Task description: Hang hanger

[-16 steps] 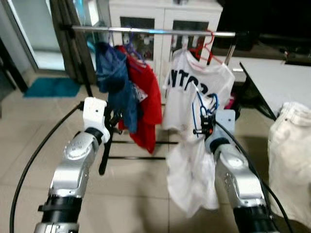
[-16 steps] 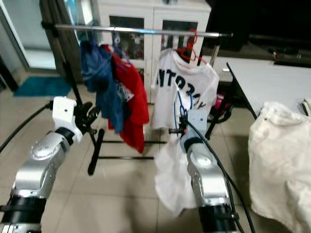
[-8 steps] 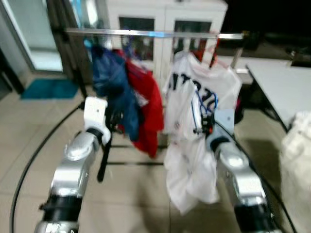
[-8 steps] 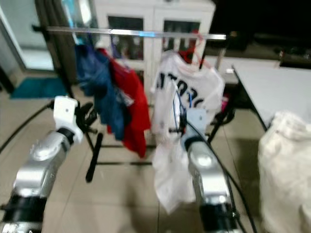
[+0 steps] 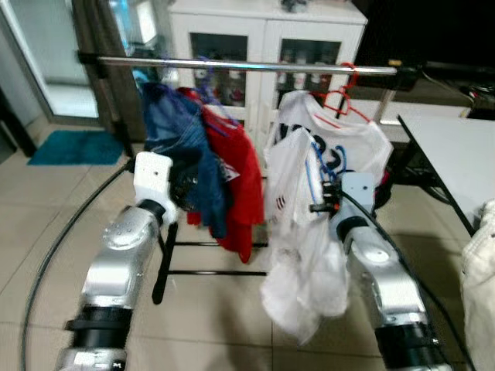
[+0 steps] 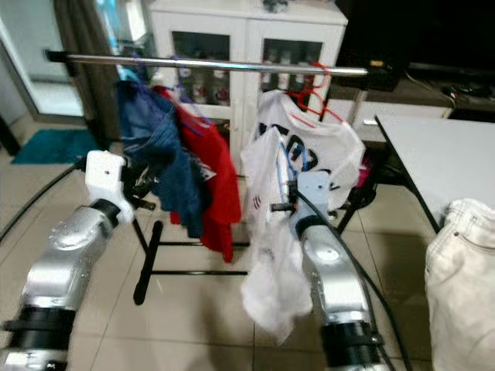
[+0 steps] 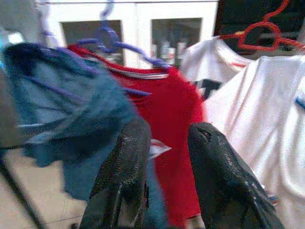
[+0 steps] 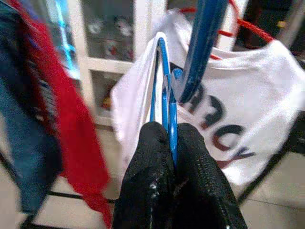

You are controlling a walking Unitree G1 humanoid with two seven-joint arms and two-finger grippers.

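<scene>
Right pincer (image 8: 172,143) clamps blue hanger (image 5: 312,166) with white garment (image 5: 298,247), now nearer rail (image 5: 232,66), hook not yet over. Left pincer (image 7: 164,157) parted, empty, beside red shirt (image 5: 241,174).

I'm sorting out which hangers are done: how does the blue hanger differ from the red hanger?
The blue hanger is pinched between the right gripper fingers, below the rail; the red hanger is hooked over that rail. The blue hanger's white garment droops bunched and long; the red hanger's white printed T-shirt sits spread on its shoulders. Both carry white clothing.
</scene>
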